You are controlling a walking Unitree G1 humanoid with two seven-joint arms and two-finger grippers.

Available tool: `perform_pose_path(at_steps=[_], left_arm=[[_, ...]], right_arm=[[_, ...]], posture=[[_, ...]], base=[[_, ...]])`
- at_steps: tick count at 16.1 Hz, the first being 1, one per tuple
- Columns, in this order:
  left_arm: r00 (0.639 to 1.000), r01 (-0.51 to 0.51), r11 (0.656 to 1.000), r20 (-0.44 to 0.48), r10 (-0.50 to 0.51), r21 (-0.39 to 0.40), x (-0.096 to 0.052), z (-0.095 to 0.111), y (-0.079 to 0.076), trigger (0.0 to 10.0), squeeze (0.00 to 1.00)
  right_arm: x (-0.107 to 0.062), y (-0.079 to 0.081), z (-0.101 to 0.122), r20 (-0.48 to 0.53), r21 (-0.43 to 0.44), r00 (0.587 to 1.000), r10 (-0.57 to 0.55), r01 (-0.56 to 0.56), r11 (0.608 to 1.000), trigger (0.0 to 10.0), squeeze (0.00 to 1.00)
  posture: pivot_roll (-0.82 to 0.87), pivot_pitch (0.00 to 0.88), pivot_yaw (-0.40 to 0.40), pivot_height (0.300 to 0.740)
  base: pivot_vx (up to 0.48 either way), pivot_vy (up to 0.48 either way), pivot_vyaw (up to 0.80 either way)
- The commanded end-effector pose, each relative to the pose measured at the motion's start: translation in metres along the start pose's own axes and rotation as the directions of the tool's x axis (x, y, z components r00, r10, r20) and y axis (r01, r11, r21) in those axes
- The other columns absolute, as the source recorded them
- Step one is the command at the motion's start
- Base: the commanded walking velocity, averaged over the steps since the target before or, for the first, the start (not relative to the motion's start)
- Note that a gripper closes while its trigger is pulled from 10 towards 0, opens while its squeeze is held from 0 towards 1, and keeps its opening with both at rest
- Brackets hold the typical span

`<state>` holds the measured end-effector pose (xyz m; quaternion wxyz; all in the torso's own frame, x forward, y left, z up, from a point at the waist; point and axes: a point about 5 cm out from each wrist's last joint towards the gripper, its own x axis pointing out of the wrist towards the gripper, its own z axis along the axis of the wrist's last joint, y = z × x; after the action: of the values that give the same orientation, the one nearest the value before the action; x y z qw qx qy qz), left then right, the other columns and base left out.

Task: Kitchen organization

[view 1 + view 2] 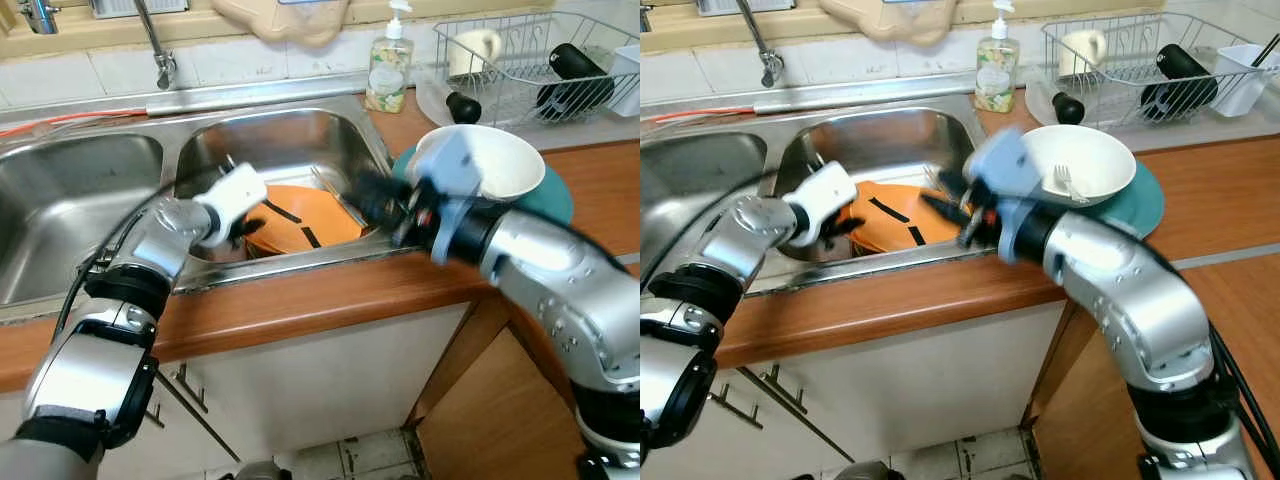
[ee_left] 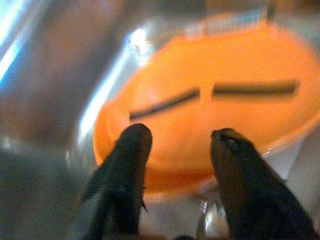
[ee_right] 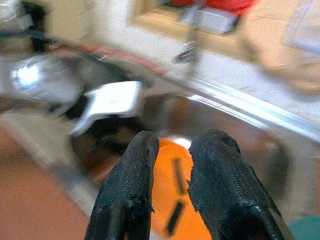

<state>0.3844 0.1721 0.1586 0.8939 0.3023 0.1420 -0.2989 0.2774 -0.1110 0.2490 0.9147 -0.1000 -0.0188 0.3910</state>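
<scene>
Both grippers over the sink basin.

We saw the orange plate (image 1: 300, 222) lying in the sink (image 1: 290, 140); left gripper (image 2: 175, 145) parted, empty, right gripper (image 3: 170, 150) seemingly nearly closed, empty.

Your left arm reaches forward from the near left, elbow bent, its white wrist tipped down; the left gripper (image 2: 175, 145) has its black fingers parted with a clear gap. Your right arm sweeps in from the near right, blurred, and the right gripper (image 3: 172, 145) holds its fingers close together, nothing between them.
</scene>
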Motion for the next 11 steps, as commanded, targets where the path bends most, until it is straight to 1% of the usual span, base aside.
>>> perform_pose_path(at_steps=[1, 2, 3, 4, 5, 6, 8, 9, 10, 11], left_arm=[[0.995, -0.014, 0.999, 0.1, 0.019, -0.051, -0.004, 0.006, 0.002, 10.0, 1.0], [0.979, -0.033, 0.99, 0.194, 0.059, -0.135, -0.008, 0.012, 0.004, 10.0, 1.0], [0.956, -0.038, 0.977, 0.276, 0.097, -0.21, -0.013, 0.017, 0.005, 10.0, 1.0], [0.925, -0.017, 0.962, 0.361, 0.119, -0.273, -0.021, 0.022, 0.004, 10.0, 1.0], [0.895, 0.022, 0.955, 0.431, 0.113, -0.297, -0.028, 0.026, -0.001, 10.0, 1.0], [0.871, 0.053, 0.947, 0.478, 0.112, -0.317, -0.035, 0.027, -0.007, 10.0, 1.0], [0.845, 0.099, 0.935, 0.525, 0.101, -0.34, -0.05, 0.025, -0.021, 10.0, 1.0], [0.841, 0.11, 0.931, 0.532, 0.099, -0.347, -0.053, 0.025, -0.025, 10.0, 1.0], [0.836, 0.142, 0.927, 0.544, 0.076, -0.347, -0.06, 0.024, -0.035, 10.0, 1.0], [0.832, 0.178, 0.927, 0.553, 0.037, -0.33, -0.067, 0.025, -0.048, 10.0, 0.35]], right_arm=[[-0.002, -0.013, 0.006, 0.034, 0.004, 0.994, -0.102, 0.102, 0.995, 10.0, 0.0], [-0.006, -0.024, 0.009, 0.069, 0.042, 0.977, -0.201, 0.198, 0.979, 10.0, 0.0], [-0.012, -0.03, 0.01, 0.09, 0.083, 0.965, -0.248, 0.241, 0.967, 10.0, 0.67], [-0.018, -0.035, 0.009, 0.1, 0.097, 0.949, -0.301, 0.291, 0.952, 10.0, 1.0], [-0.024, -0.038, 0.007, 0.097, 0.102, 0.938, -0.332, 0.323, 0.941, 10.0, 1.0], [-0.028, -0.038, 0.003, 0.089, 0.116, 0.932, -0.351, 0.34, 0.933, 10.0, 1.0], [-0.038, -0.037, -0.001, 0.086, 0.156, 0.907, -0.412, 0.396, 0.905, 10.0, 1.0], [-0.041, -0.037, -0.002, 0.085, 0.163, 0.898, -0.432, 0.415, 0.895, 10.0, 1.0], [-0.045, -0.036, -0.006, 0.064, 0.167, 0.89, -0.452, 0.437, 0.884, 10.0, 1.0], [-0.048, -0.032, -0.014, 0.021, 0.169, 0.893, -0.45, 0.441, 0.882, 10.0, 0.84]], posture=[[-0.05, 0.0, 0.091, 0.74], [-0.05, 0.0, 0.092, 0.74], [-0.04, 0.0, 0.091, 0.74], [-0.04, 0.0, 0.089, 0.74], [-0.03, 0.0, 0.081, 0.74], [-0.03, 0.0, 0.08, 0.74], [-0.03, 0.0, 0.088, 0.74], [-0.03, 0.0, 0.091, 0.74], [-0.03, 0.0, 0.094, 0.74], [-0.03, 0.0, 0.091, 0.74]], base=[[0.0, 0.0, 0.0], [0.0, 0.0, 0.0], [0.0, 0.0, 0.0], [0.0, 0.0, 0.0], [0.0, 0.0, 0.0], [0.0, 0.0, 0.0], [0.0, 0.0, 0.0], [0.0, 0.0, 0.0], [0.0, 0.0, 0.0], [0.0, 0.0, 0.0]])
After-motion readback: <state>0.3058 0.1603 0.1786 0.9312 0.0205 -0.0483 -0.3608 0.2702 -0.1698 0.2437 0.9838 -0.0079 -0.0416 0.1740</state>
